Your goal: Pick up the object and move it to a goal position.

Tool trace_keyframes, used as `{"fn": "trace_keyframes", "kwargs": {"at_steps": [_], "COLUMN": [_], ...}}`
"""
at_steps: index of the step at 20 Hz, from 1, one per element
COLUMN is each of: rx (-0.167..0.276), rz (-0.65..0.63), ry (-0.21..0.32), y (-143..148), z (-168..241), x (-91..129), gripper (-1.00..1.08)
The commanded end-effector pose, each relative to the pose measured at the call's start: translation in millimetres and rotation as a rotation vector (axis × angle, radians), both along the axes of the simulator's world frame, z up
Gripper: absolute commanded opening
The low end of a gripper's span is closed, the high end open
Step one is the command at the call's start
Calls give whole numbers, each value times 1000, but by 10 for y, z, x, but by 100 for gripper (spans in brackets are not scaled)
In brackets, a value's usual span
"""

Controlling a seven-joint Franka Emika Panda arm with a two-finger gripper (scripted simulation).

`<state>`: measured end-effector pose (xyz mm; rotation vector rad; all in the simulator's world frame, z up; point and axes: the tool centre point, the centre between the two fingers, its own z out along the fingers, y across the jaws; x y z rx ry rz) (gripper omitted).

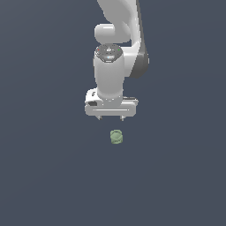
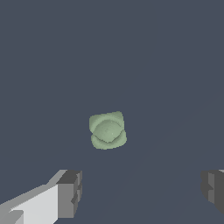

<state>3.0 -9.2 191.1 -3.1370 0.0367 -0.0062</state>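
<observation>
— Where's the object (image 1: 116,137)?

— On the dark bench (image 1: 39,176), just beyond the gripper (image 1: 111,118) tips, untouched (pale green, ridged, upright).

— And the fingers (image 2: 70,192)?

— Spread wide, holding nothing; in the wrist view the object (image 2: 108,130) sits ahead of the gap between them.

There is one small pale green stubby cylinder with ridged sides (image 1: 116,137), and nothing else of its kind lies near it. One white robot arm (image 1: 115,48) hangs above it, and it carries one white gripper (image 1: 111,118). That gripper has two dark grey fingers (image 2: 70,192), one on each side of the wrist view. All of this sits over one plain dark blue-grey desk (image 1: 44,176).
</observation>
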Motion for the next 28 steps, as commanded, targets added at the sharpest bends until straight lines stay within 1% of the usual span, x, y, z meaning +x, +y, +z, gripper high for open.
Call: {"fn": "trace_keyframes", "kwargs": {"at_steps": [1, 4, 9, 15, 20, 28], "rx": [0, 3, 15, 14, 8, -3], "rz": [0, 0, -6, -2, 28, 116], "ry": [0, -7, -35, -34, -27, -6], "y": [0, -5, -34, -27, 25, 193], "z": [0, 15, 101, 75, -128, -728], "x": [0, 24, 113, 117, 139, 153], "gripper": [100, 100, 100, 100, 100, 100]}}
